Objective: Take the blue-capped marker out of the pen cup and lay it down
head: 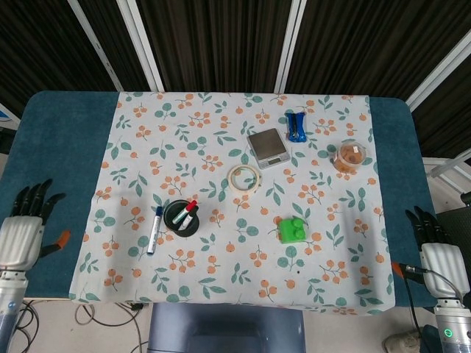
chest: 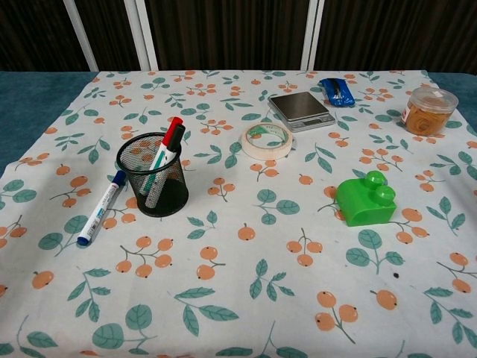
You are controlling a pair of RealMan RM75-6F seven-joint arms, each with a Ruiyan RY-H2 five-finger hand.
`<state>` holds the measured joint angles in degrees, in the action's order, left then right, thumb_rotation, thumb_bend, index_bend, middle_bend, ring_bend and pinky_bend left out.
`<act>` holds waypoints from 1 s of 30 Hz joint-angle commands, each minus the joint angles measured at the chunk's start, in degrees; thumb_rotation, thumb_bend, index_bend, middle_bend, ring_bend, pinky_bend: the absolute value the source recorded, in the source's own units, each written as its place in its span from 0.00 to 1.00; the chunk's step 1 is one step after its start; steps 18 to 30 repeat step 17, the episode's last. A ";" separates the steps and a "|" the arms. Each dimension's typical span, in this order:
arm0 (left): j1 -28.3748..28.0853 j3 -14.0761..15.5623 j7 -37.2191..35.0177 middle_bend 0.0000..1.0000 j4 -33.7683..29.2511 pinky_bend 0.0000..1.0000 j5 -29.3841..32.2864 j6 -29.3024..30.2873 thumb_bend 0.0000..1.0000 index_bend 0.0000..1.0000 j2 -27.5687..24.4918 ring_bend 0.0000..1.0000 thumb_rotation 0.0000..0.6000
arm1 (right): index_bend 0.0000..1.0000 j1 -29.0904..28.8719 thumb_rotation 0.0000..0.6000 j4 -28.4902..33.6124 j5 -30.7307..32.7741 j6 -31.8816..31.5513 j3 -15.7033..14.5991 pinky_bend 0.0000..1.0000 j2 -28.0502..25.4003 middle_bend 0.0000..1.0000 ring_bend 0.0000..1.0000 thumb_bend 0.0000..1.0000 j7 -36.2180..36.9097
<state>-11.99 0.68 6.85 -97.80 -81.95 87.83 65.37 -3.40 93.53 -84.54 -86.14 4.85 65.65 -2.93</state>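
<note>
Marker: blue-capped marker point(head: 154, 229) lies flat on the tabletop point(head: 66, 147), just left of the pen cup point(head: 180, 217).
Left robot hand point(head: 20, 234): fingers spread, empty.
Right robot hand point(head: 436, 254): empty, fingers apart.
Risk: round marker may roll if the cloth is nudged.

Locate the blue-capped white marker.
The blue-capped white marker lies flat on the floral tablecloth, on the left in both views, just left of the black mesh pen cup.
</note>
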 commanded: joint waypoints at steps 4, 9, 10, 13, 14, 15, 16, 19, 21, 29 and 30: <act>4.36 3.16 -8.20 0.00 3.35 0.00 -2.42 1.28 0.23 0.16 -0.36 0.00 1.00 | 0.07 -0.09 1.00 -1.29 -1.83 -1.23 -0.07 0.17 0.49 0.00 0.04 0.13 0.14; 4.56 2.86 -11.64 0.00 4.19 0.00 -3.59 0.44 0.23 0.16 -1.32 0.00 1.00 | 0.07 -0.18 1.00 -2.31 -3.09 -2.02 -0.19 0.17 0.86 0.00 0.04 0.13 0.09; 4.60 2.72 -11.93 0.00 4.04 0.00 -3.38 0.17 0.23 0.16 -1.52 0.00 1.00 | 0.07 -0.19 1.00 -2.42 -3.21 -2.08 -0.21 0.17 0.90 0.00 0.04 0.13 0.06; 4.99 1.96 -12.06 0.00 3.76 0.00 -2.92 0.36 0.23 0.16 -1.88 0.00 1.00 | 0.08 -0.23 1.00 -2.61 -3.45 -2.14 -0.28 0.17 0.96 0.00 0.04 0.13 0.17; 5.18 1.72 -12.01 0.00 3.78 0.00 -2.99 0.74 0.23 0.16 -1.86 0.00 1.00 | 0.08 -0.25 1.00 -2.65 -3.48 -2.11 -0.31 0.17 0.98 0.00 0.04 0.13 0.20; 5.38 1.48 -12.10 0.00 3.84 0.00 -3.17 1.22 0.23 0.16 -1.79 0.00 1.00 | 0.08 -0.25 1.00 -2.66 -3.47 -2.07 -0.33 0.17 0.98 0.00 0.04 0.13 0.21; 5.60 1.35 -12.44 0.00 3.97 0.00 -3.48 1.54 0.23 0.16 -1.75 0.00 1.00 | 0.08 -0.27 1.00 -2.65 -3.43 -1.94 -0.38 0.17 0.97 0.00 0.04 0.13 0.14; 5.67 1.37 -12.70 0.00 4.03 0.00 -3.53 1.34 0.23 0.16 -1.88 0.00 1.00 | 0.08 -0.28 1.00 -2.60 -3.40 -1.89 -0.40 0.17 0.95 0.00 0.04 0.13 0.10; 5.67 1.37 -12.70 0.00 4.03 0.00 -3.53 1.34 0.23 0.16 -1.88 0.00 1.00 | 0.08 -0.28 1.00 -2.60 -3.40 -1.89 -0.40 0.17 0.95 0.00 0.04 0.13 0.10; 5.67 1.37 -12.70 0.00 4.03 0.00 -3.53 1.34 0.23 0.16 -1.88 0.00 1.00 | 0.08 -0.28 1.00 -2.60 -3.40 -1.89 -0.40 0.17 0.95 0.00 0.04 0.13 0.10; 5.67 1.37 -12.70 0.00 4.03 0.00 -3.53 1.34 0.23 0.16 -1.88 0.00 1.00 | 0.08 -0.28 1.00 -2.60 -3.40 -1.89 -0.40 0.17 0.95 0.00 0.04 0.13 0.10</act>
